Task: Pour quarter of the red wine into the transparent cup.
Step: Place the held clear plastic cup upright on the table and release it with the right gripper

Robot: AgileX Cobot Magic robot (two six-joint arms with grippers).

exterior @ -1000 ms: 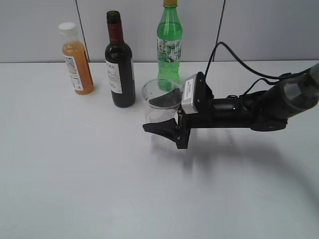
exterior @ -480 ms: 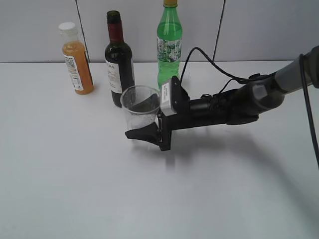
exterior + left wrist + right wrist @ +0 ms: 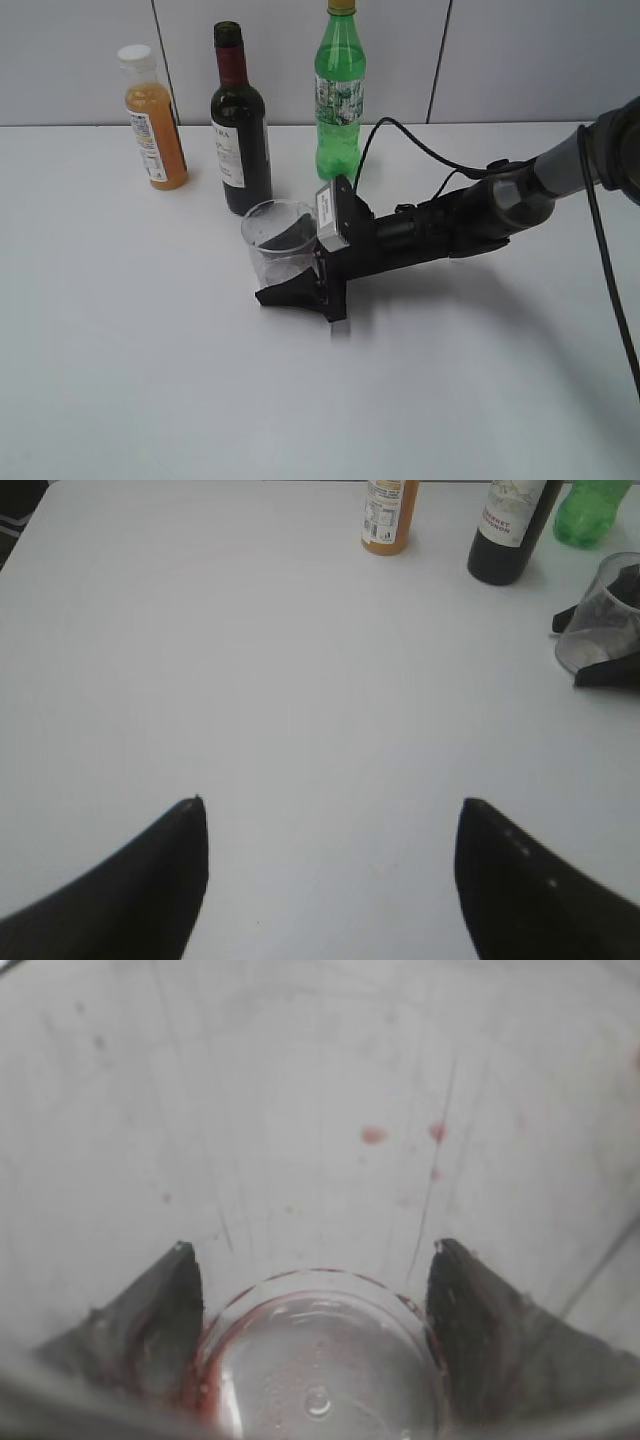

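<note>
- The right tool (image 3: 290, 283) grips the cup (image 3: 280, 245) from both sides, holding it upright just in front of the wine bottle (image 3: 239, 125) on the bench (image 3: 150, 350).
- The left tool (image 3: 330, 865) hangs empty, spread wide, well apart.
- Judged step: positioning the cup. Next, the left tool must take the bottle and tip it.

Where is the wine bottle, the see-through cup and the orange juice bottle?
wine bottle (image 3: 240, 150), exterior view, on its dark glass body.
see-through cup (image 3: 278, 235), exterior view, on its clear wall below the rim.
orange juice bottle (image 3: 155, 125), exterior view, on the orange part.
</note>
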